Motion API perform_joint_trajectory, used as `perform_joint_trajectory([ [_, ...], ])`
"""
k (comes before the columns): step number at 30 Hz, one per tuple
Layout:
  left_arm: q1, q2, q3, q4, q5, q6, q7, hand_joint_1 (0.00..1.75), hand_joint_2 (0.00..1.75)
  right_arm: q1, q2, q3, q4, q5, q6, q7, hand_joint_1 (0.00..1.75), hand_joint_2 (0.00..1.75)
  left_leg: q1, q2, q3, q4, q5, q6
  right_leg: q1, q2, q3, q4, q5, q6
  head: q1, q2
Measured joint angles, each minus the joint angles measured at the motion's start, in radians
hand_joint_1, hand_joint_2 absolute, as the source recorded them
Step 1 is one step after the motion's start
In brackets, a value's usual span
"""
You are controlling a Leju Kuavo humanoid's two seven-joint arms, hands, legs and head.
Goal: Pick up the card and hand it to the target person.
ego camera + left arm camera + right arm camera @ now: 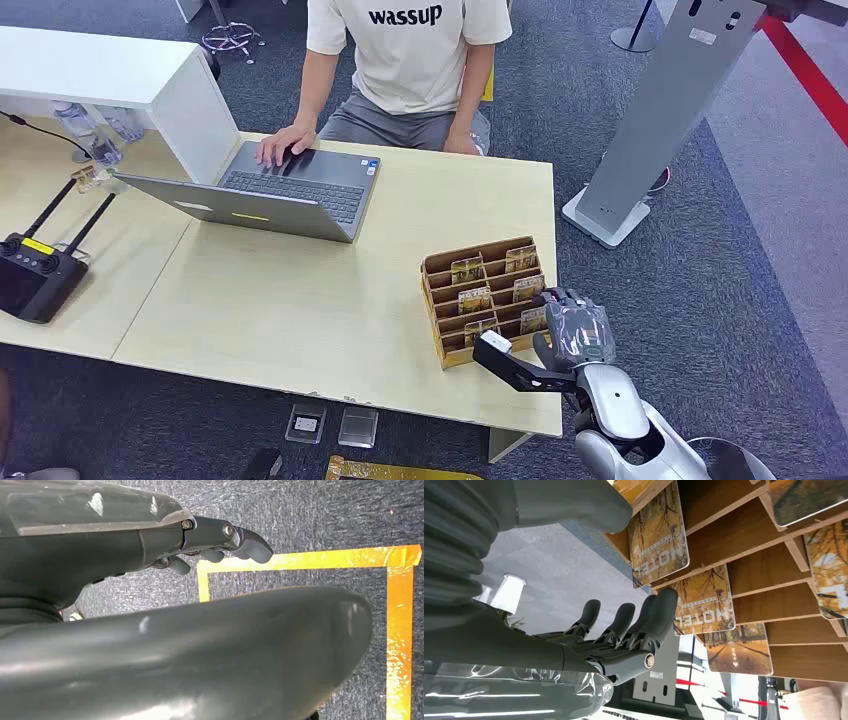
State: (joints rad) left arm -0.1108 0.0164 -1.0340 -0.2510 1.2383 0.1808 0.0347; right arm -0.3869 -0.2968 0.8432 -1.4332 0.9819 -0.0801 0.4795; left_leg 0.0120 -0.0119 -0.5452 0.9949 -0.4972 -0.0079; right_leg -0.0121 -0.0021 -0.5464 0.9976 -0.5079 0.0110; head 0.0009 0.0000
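Right hand point(573, 330) empty, fingers spread beside wooden card rack point(440, 272). Hotel card point(700, 601) looks thin, stiff, slick, light; best pinched at exposed upper edge.

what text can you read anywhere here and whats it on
"wassup": on the person's T-shirt.
"HOTEL": on the cards in the wooden card rack, seen upside down in the right wrist view by the right hand.
Laptop stickers and the stand label: too small to read.
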Motion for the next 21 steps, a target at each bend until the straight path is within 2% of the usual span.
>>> perform_joint_trajectory([
  [5,0.000,0.000,-0.003,0.000,0.000,0.000,0.000,0.00,0.00,-0.001,0.000,0.000,0.005,0.000,-0.002,0.000,0.92,1.75,0.000,0.000,0.000,0.000,0.000,0.000,0.000,0.000,0.000,0.000,0.000,0.000,0.000,0.000],
  [9,0.000,0.000,-0.004,0.000,0.000,0.001,0.000,0.00,0.00,-0.002,0.000,0.001,0.010,0.000,-0.003,0.000,1.20,1.75,0.000,0.000,0.000,0.000,0.000,0.000,0.000,0.000,0.000,0.000,0.000,0.000,0.000,0.000],
  [12,0.000,0.000,-0.004,0.000,0.000,0.002,0.000,0.00,0.00,-0.002,0.000,0.001,0.013,0.000,-0.003,0.001,1.18,1.75,0.000,0.000,0.000,0.000,0.000,0.000,0.000,0.000,0.000,0.000,0.000,0.000,0.000,0.000],
  [21,-0.001,0.000,-0.004,0.000,0.000,0.001,0.002,0.00,0.00,-0.003,0.000,0.001,0.014,0.000,-0.003,0.002,1.33,1.75,0.000,0.000,0.000,0.000,0.000,0.000,0.000,0.000,0.000,0.000,0.000,0.000,0.000,0.000],
])
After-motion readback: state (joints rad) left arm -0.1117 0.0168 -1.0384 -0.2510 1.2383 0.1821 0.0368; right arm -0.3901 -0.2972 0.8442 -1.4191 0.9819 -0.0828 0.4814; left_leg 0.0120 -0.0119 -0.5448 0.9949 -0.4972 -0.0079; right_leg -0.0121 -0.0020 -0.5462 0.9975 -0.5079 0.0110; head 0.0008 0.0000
